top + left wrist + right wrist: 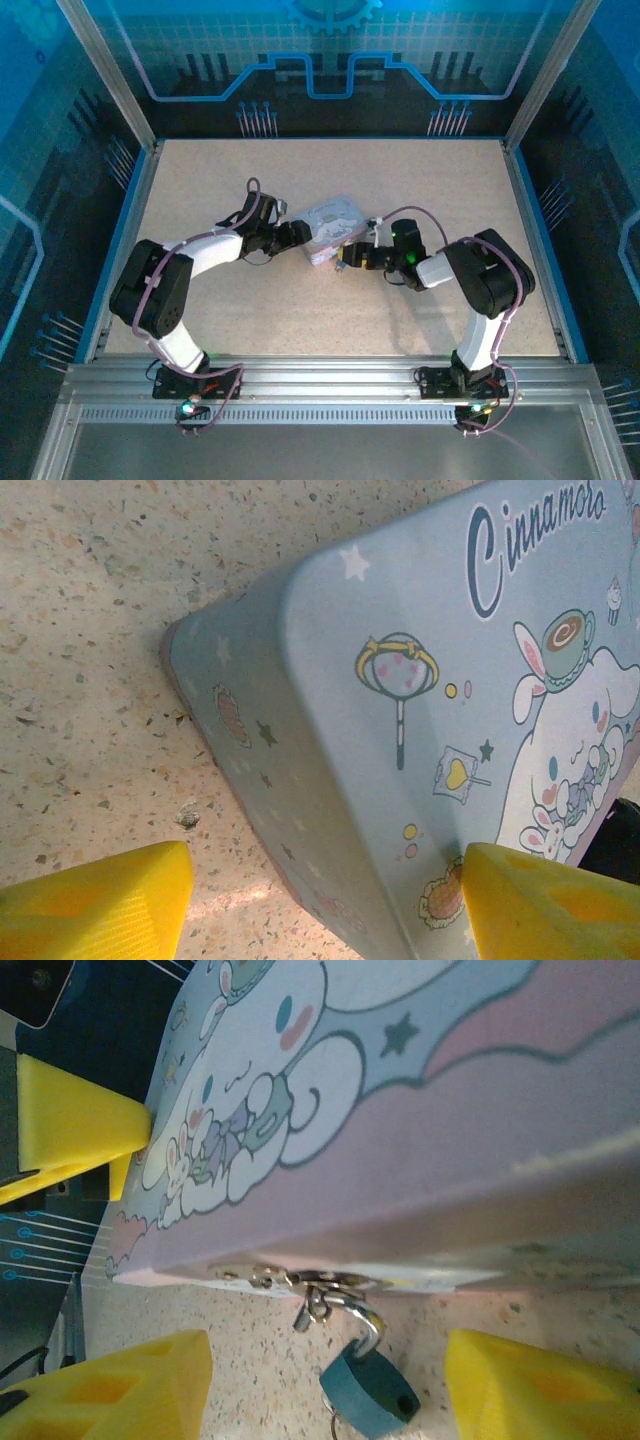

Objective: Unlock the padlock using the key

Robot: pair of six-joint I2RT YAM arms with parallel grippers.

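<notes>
Padlock (370, 1398): small blue-grey body, tilted, hanging by its thin metal shackle (350, 1312) from the hasp (262, 1278) on the tin's lower edge. It sits between your right jaws, roughly midway and touching neither finger. A bit of pale metal (335, 1426) shows at the padlock's underside, but it is too small to identify.

Right jaws: spread wide and holding nothing. The yellow fingers (130, 1390) stand on either side of the padlock, low over the speckled counter (250, 1370).

Tin (420, 1120): pastel, with a cartoon print. Its pink side runs across just ahead of your right jaws. In the overhead view it lies between the two arms, with the left jaws at one end and the right jaws at its pink side.

Left jaws: also spread. In the left wrist view a side edge of the tin reaches down between the yellow fingers (100, 905). The left-hand finger stands clear of the tin over bare counter. The right-hand finger overlaps the lid's printed face; you cannot tell whether it touches.
</notes>
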